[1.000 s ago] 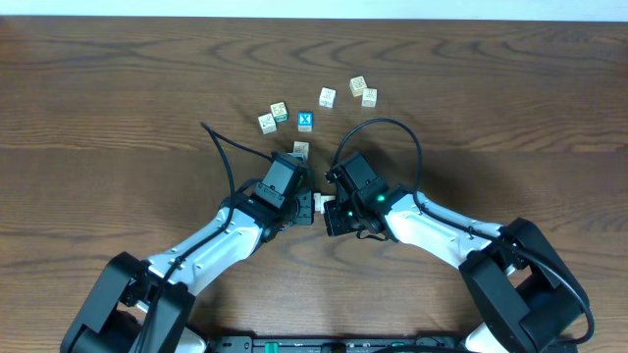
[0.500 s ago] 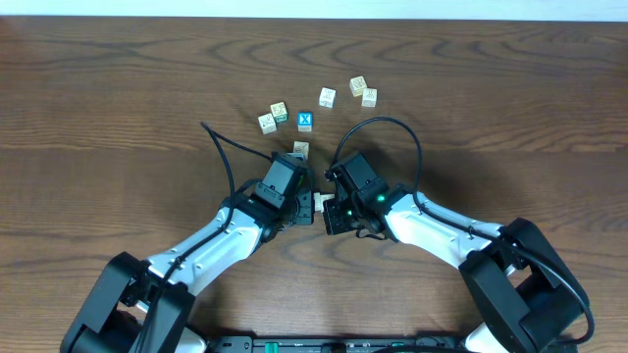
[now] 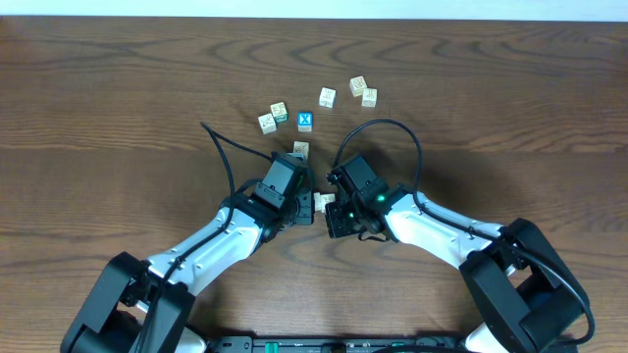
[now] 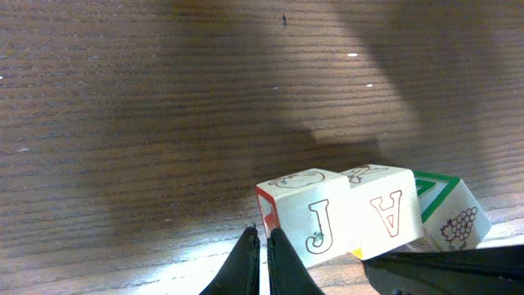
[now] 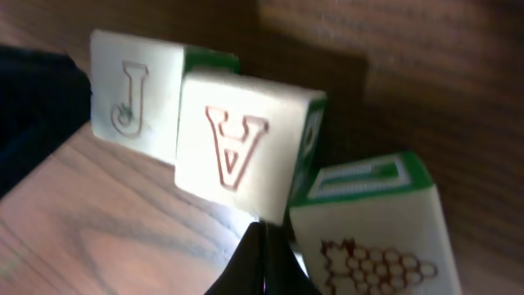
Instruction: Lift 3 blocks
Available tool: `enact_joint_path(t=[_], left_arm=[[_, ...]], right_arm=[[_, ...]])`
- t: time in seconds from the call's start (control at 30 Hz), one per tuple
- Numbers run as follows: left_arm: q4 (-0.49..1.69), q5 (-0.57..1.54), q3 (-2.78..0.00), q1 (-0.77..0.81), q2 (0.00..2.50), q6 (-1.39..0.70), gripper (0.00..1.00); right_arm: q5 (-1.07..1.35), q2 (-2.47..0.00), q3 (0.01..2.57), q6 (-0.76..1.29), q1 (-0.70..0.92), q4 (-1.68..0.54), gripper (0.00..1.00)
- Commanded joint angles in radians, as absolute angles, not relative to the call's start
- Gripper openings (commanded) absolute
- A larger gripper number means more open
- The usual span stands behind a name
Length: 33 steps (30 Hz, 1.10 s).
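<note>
Three cream-white blocks sit side by side between my two grippers: a J block [image 4: 304,220] [image 5: 131,90], an A block [image 4: 381,209] [image 5: 237,147] and a green-edged grape block [image 4: 454,215] [image 5: 372,238]. From overhead only a sliver of them [image 3: 323,201] shows. My left gripper [image 4: 264,239] [image 3: 306,199] is shut, its tips against the J block's side. My right gripper [image 5: 262,233] [image 3: 332,206] is shut too, its tips at the seam below the A block and beside the grape block. Whether the row is off the table I cannot tell.
More cubes lie on the wooden table [image 3: 118,88] beyond the grippers: one [image 3: 300,150] close to the left wrist, two [image 3: 266,123] [image 3: 280,112] to the left, a blue X cube [image 3: 305,121], and three [image 3: 327,97] [image 3: 358,85] [image 3: 369,97] farther right. Cables arch over both wrists.
The right gripper and the sliver of blocks beside it have shifted very slightly. Both grippers stay shut and the loose cubes have not moved.
</note>
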<state>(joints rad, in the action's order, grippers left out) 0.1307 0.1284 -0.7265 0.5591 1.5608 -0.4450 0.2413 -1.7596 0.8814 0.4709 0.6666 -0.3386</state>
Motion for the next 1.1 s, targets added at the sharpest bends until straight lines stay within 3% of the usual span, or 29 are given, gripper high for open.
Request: enact_joint_path(t=[0.0,0.57,1.07], left_arm=[[0.142,0.123,-0.717,0.560,1.570,-0.450,0.07],[0.145,0.124,-0.717,0.560,1.569,-0.450,0.07],[0.152,0.124,-0.717,0.561,1.569,-0.450,0.07]], right_arm=[[0.164,-1.768,0.872,0.479,0.669,-0.395,0.01],[0.033,-1.768,0.872,0.532,0.669,-0.577,0.01],[-0.063,-1.768,0.872,0.572,0.655,-0.516,0.01]])
